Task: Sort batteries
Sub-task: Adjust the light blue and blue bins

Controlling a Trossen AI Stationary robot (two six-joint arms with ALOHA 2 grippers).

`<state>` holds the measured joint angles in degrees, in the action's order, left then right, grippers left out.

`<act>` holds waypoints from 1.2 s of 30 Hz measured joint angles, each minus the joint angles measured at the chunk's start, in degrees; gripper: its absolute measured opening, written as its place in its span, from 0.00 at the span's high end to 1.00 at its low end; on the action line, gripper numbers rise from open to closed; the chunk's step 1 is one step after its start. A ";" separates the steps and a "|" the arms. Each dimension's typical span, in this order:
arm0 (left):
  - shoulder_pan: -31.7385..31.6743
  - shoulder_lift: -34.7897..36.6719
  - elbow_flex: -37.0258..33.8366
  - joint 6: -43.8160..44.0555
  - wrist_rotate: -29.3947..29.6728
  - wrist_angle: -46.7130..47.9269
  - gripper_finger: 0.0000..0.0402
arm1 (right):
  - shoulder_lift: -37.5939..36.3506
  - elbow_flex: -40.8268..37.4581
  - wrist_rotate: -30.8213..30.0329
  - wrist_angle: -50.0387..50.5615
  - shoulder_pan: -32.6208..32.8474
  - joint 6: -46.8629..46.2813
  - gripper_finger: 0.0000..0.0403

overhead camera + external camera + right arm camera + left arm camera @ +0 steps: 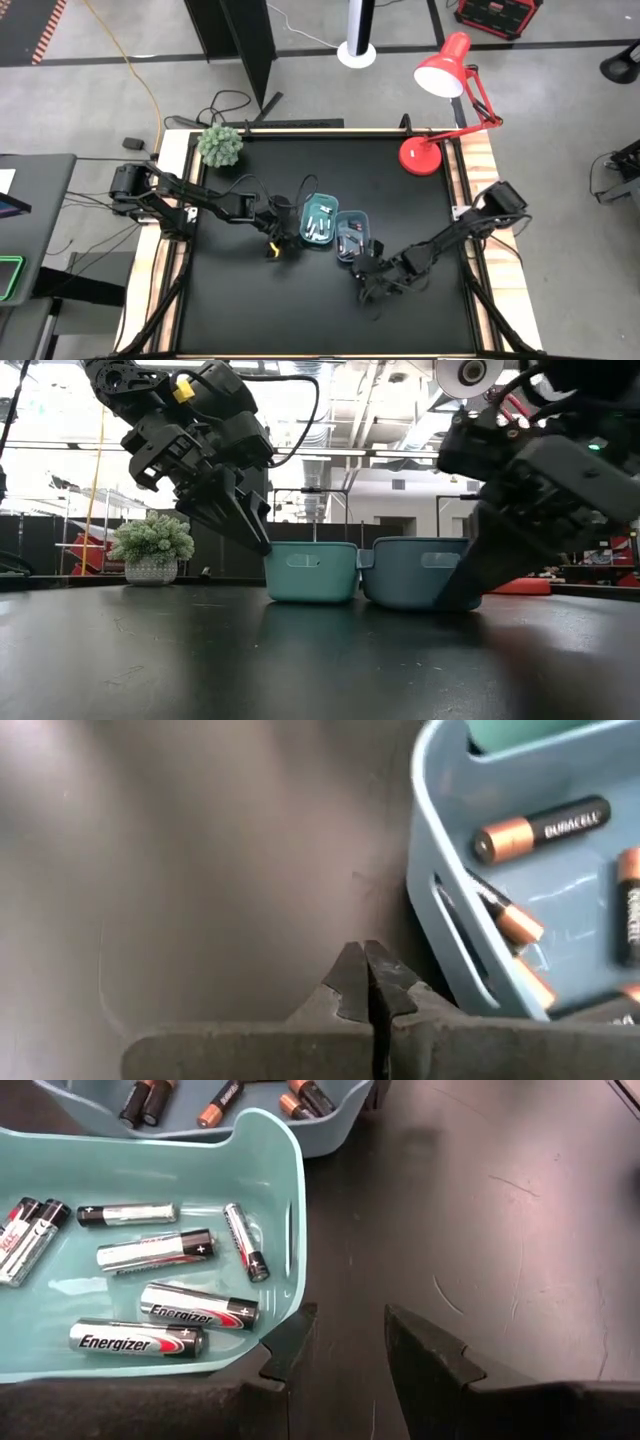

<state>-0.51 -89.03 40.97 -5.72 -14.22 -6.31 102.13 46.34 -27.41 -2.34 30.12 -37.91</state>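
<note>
From where I stand the sorting looks all but done: I see no loose cell on the dark table point(300, 310), and every battery in sight lies inside one of the two trays at mid-frame in the high view.

The left gripper point(271, 246) hangs just outside the teal tray point(318, 220), on its lower-left side in that view. Its fingers point(425, 1345) are partly apart with nothing between them, only bare table showing through the gap. The silver batteries point(135, 1341) lie flat in that tray, across its wall from those fingers, most with their long axes roughly parallel to the near rim; one small cell point(245, 1241) lies crosswise.

The right gripper point(368, 278) sits just below the blue tray point(351, 238), pressed fully closed and holding nothing. The copper-topped batteries point(541, 827) lie flat inside, beyond the tray wall, copper ends pointing in mixed directions.

Each arm is nearest its own tray, so any further pick would mean lifting over the rim, I judge.
</note>
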 joint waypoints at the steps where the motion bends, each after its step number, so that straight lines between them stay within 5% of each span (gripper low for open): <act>1: 0.00 0.00 0.00 0.04 0.02 -0.11 0.72 | 0.36 0.40 -0.01 0.05 -0.43 0.39 1.00; 36: -0.24 3.92 0.00 -0.22 0.09 0.40 0.72 | 1.26 1.32 -0.10 0.19 -8.23 5.03 1.00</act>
<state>-0.75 -85.12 40.97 -5.93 -14.13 -5.91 103.39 47.66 -27.51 -2.15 21.88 -32.88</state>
